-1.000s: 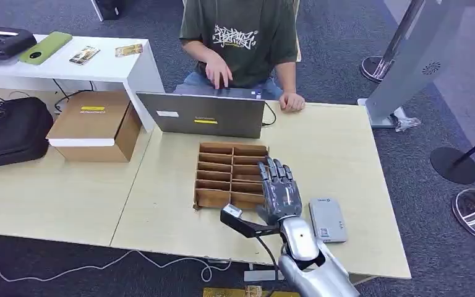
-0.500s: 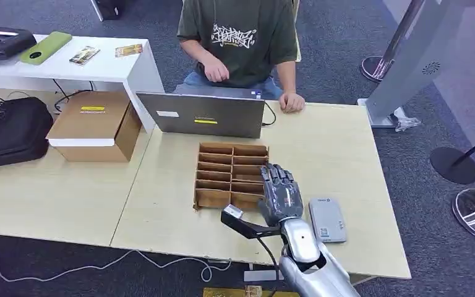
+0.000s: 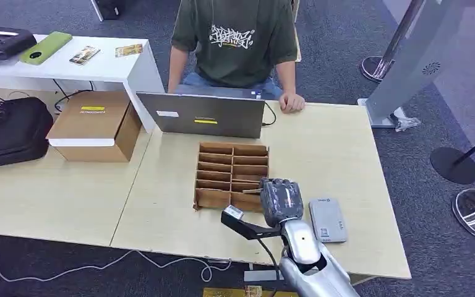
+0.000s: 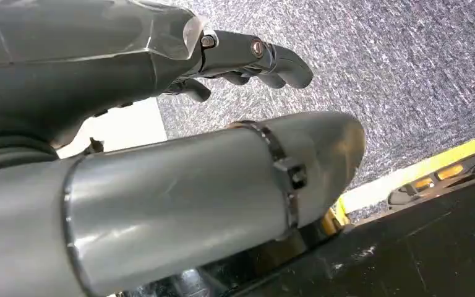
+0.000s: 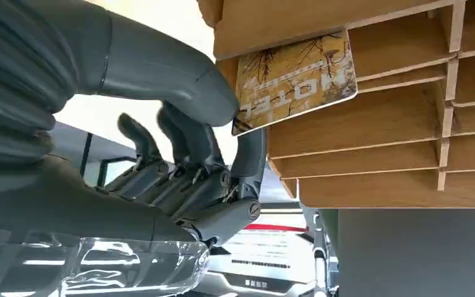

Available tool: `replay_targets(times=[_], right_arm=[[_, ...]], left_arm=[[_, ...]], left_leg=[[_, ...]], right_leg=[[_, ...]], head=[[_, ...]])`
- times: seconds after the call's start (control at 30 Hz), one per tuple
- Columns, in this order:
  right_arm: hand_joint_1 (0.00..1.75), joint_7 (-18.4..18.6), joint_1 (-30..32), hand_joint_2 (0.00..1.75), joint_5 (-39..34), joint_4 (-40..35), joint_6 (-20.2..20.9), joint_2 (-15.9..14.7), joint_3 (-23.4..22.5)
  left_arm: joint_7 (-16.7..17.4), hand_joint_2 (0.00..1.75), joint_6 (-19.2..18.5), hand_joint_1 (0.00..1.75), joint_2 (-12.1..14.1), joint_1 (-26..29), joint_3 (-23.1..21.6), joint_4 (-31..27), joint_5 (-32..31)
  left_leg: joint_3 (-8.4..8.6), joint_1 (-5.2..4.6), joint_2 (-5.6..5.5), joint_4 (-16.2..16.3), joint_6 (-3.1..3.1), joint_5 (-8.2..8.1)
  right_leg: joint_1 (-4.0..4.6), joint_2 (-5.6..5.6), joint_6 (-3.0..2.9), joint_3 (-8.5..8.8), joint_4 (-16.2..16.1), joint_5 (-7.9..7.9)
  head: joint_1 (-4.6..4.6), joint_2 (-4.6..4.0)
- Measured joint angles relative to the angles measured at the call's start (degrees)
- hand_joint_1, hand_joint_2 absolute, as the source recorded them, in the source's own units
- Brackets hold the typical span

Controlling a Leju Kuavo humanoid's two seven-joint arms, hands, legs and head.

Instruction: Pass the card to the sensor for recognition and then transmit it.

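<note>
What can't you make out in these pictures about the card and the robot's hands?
- Card: far end hidden inside the wooden organizer, right wrist view; print too partial to read.
- Right hand: its curled fingers cover the card, head view.
- Left hand: its own thumb blocks part of the scene, left wrist view.

Even indoor light, soft shadows, sharp overview and blurrier close-ups

From the head view we see the pale surface (image 3: 340, 154) evenly lit from above, with faint shadows under the laptop (image 3: 201, 115) and cardboard box (image 3: 96, 125). In the wrist views we note white glare on the clear plastic over the hand, a washed-out bright background, and soft focus on the nearest grey cover (image 5: 31, 93).
</note>
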Motion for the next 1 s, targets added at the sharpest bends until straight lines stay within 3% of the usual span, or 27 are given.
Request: replay_targets(times=[0.53,0.77,1.0], right_arm=[[1.75,-0.7,-0.1,1.75,-0.3,0.0,-0.3,0.0,-0.1],[1.75,-0.7,0.5,1.75,-3.6,-2.0,-6.8,1.5,-1.2],[1.75,0.1,3.9,1.75,-4.5,-7.7,-7.7,4.0,-3.6]], left_arm=[[0.0,0.0,0.2,0.0,0.0,0.0,0.0,0.0,1.0],[-0.1,0.0,0.4,0.0,0.0,0.2,0.0,0.0,1.6],[-0.1,0.0,0.4,0.0,0.0,0.4,0.0,0.0,1.7]], left_leg=[[-0.01,0.0,0.0,0.0,0.0,0.0],[0.0,0.0,0.0,0.0,0.0,0.0],[-0.01,0.0,-0.01,0.0,0.0,0.0]], right_leg=[[0.0,0.0,0.0,0.0,0.0,0.0],[0.0,0.0,0.0,-0.01,0.0,0.0],[0.0,0.0,0.0,-0.01,0.0,-0.02]], head=[[-0.02,0.0],[-0.02,0.0],[-0.02,0.0]])
